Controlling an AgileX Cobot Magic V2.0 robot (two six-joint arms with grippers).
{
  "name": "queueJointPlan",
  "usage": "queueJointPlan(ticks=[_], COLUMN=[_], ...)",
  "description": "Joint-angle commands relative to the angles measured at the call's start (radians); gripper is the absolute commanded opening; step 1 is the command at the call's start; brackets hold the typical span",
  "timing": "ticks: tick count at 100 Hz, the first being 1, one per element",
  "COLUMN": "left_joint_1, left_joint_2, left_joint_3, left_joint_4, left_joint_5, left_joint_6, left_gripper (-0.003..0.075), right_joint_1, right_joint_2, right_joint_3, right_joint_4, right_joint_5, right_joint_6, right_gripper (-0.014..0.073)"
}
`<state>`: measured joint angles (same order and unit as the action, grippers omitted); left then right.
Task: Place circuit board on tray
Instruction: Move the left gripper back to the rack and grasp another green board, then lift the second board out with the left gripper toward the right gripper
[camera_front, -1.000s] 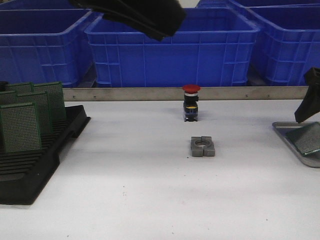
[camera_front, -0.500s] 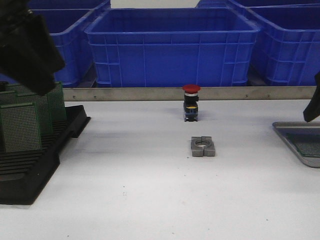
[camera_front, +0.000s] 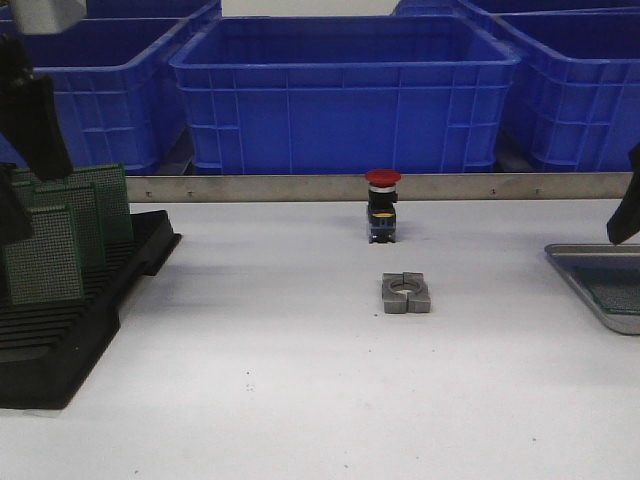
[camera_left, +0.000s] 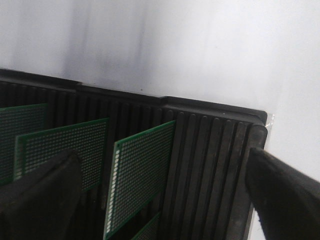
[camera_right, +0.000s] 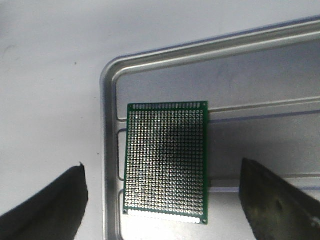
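**A:** Circuit board (camera_right: 166, 163) first: you can see it lying flat on the ribbed floor of the tray (camera_right: 107, 150), apart from the right gripper (camera_right: 165, 212), whose jaws stand wide open on either side of it. I judge that one as placed.

**B:** And on your left side?

**A:** Your left gripper (camera_left: 165, 200) is open too, holding nothing. Between its jaws stands the next board (camera_left: 140, 180), upright in a slot of the black rack (camera_left: 210, 140), with more boards just beside it.

**B:** How will it handle?

**A:** My guess: thin, stiff and light, with a slick perforated face. Take hold across its faces near the top edge and lift straight out of the slot; a tilt could jam it or knock a neighbour.

**B:** What does each camera give you?

**A:** Only the left wrist view shows you the slot and the jaw gap. The front view shows the rack, the red button (camera_front: 381, 205) and the grey block (camera_front: 406, 293) mid-table. Only the right wrist view shows the board's outline clearly; from the front the tray is cut off at the frame's edge.
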<state>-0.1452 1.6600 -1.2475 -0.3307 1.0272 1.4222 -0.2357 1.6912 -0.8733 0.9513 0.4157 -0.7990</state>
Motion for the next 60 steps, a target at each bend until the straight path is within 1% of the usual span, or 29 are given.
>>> queueJointPlan(ticks=[1,22,29,36,39,41,46,48,53,55,57,60], left_joint_1=[0.002,0.002,0.002,0.002,0.002,0.002,0.002,0.002,0.002,0.002,0.002,0.002], left_joint_2=[-0.001,0.057,0.057,0.057,0.057,0.057,0.057,0.057,0.057,0.057,0.057,0.057], left_joint_3=[-0.029,-0.029,-0.029,-0.03,-0.03,-0.03,-0.03,-0.03,-0.03,-0.03,-0.03,-0.03], left_joint_4=[-0.012,-0.003,-0.003,-0.003,-0.003,-0.003,-0.001,-0.001,-0.001,-0.001,-0.001,-0.001], left_joint_5=[-0.033,-0.045,-0.043,-0.041,-0.041,-0.041,-0.041,-0.041,-0.041,-0.041,-0.041,-0.041], left_joint_6=[-0.013,-0.013,-0.013,-0.013,-0.013,-0.013,-0.013,-0.013,-0.013,-0.013,-0.013,-0.013], left_gripper=[0.0619,0.0617,0.0584,0.0493,0.0427,0.0398,0.0276,0.0245,0.0126,0.0099,0.0047,-0.0001], right_joint_1=[-0.005,-0.005,-0.005,-0.005,-0.005,-0.005,-0.005,-0.005,-0.005,-0.005,-0.005,-0.005], right_joint_2=[-0.043,-0.043,-0.043,-0.043,-0.043,-0.043,-0.043,-0.043,-0.043,-0.043,-0.043,-0.043], right_joint_3=[-0.031,-0.031,-0.031,-0.031,-0.031,-0.031,-0.03,-0.03,-0.03,-0.03,-0.03,-0.03], right_joint_4=[0.01,0.01,0.01,0.01,0.01,0.01,0.01,0.01,0.01,0.01,0.01,0.01], right_joint_5=[0.003,0.015,0.015,0.016,0.016,0.016,0.018,0.018,0.019,0.019,0.019,0.019], right_joint_6=[-0.007,-0.007,-0.007,-0.007,-0.007,-0.007,-0.007,-0.007,-0.007,-0.007,-0.007,-0.007], right_gripper=[0.0633,0.0633,0.0633,0.0633,0.0633,0.0633,0.0633,0.0633,0.0633,0.0633,0.0633,0.0633])
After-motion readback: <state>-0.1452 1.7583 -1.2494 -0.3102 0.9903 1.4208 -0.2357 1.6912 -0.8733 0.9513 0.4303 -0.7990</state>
